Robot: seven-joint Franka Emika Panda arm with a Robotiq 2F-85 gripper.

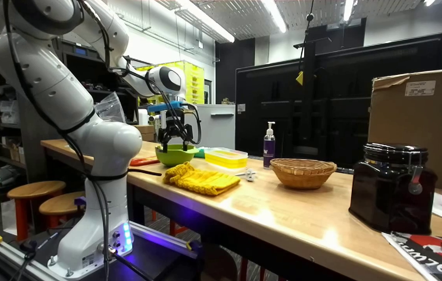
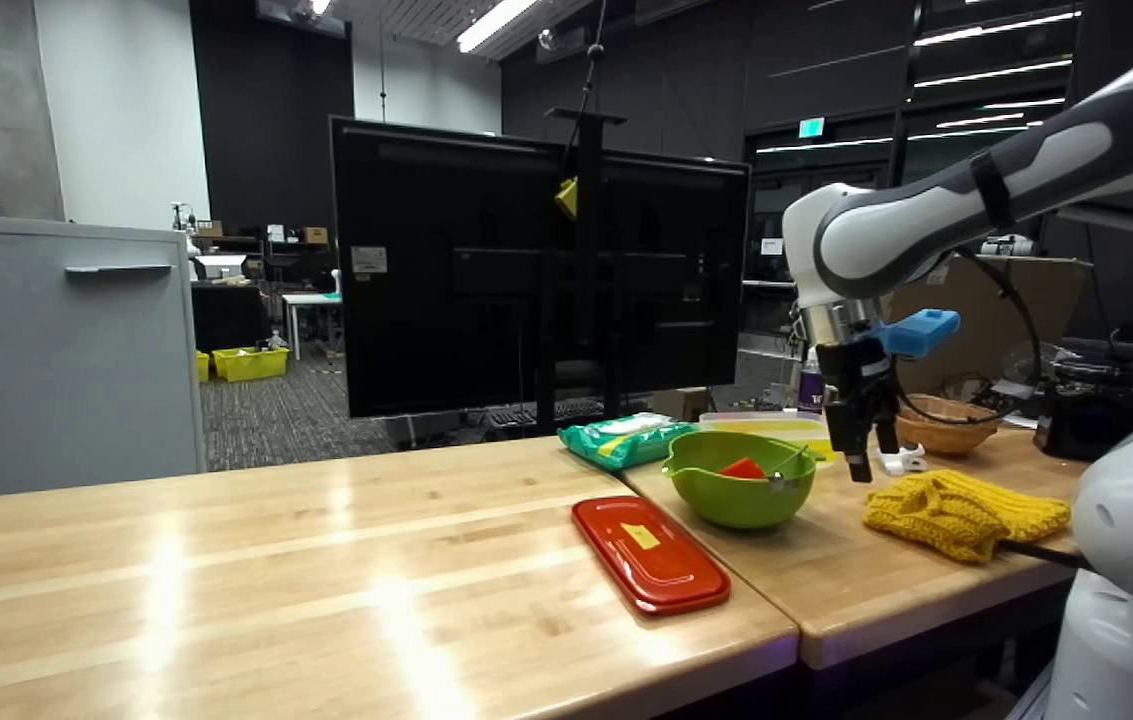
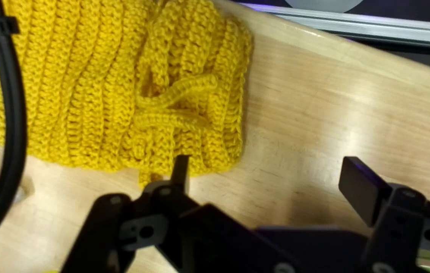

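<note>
- Gripper point(image 3: 270, 174): fingers point(image 3: 361, 189) standing well apart, pads facing each other, wooden tabletop point(image 3: 294, 113) visible between them.
- Position: hanging over the tabletop, fingertips downward, near the yellow knit point(image 3: 85, 94) and the green bowl point(image 2: 741, 505); exact height cannot be told.
- Yellow knit, condition: folded, lying on the tabletop near its edge; one finger overlaps its border in the wrist view, contact not determinable.
- Green bowl, condition: upright, near the knit, holding a red item point(image 2: 743, 469).
- Red lid point(image 2: 656, 565): lying flat near the bowl, bearing a yellow label point(image 2: 640, 536).
- Clear container point(image 1: 226, 159): yellow showing through its walls; white item point(image 1: 250, 175) near it.
- Wicker basket point(image 1: 302, 177), pump bottle point(image 1: 268, 150), dark jar point(image 1: 392, 199): well apart from the gripper in an exterior view.
</note>
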